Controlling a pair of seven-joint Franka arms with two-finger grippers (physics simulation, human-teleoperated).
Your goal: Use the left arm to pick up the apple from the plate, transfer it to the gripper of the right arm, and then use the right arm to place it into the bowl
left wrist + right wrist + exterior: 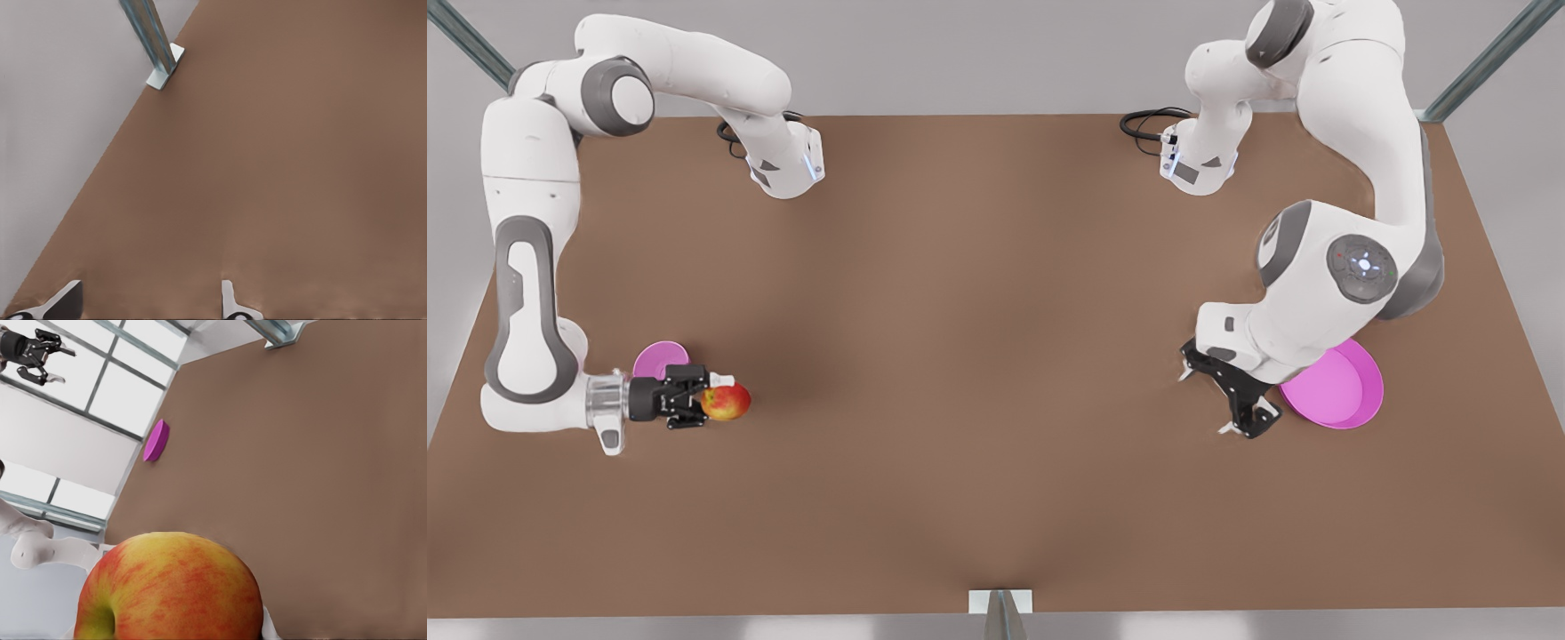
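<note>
Front view: right tool grips apple beside bowl.

Surface: matt brown, smooth. Apple: glossy red-yellow skin. Plate and bowl: smooth magenta plastic look. Arm shells: glossy white. Frame post: brushed metal.

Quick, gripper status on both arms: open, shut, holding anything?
Right gripper: shut on the apple, beside the bowl.
Left gripper: open, empty, over the table next to the plate.
</note>
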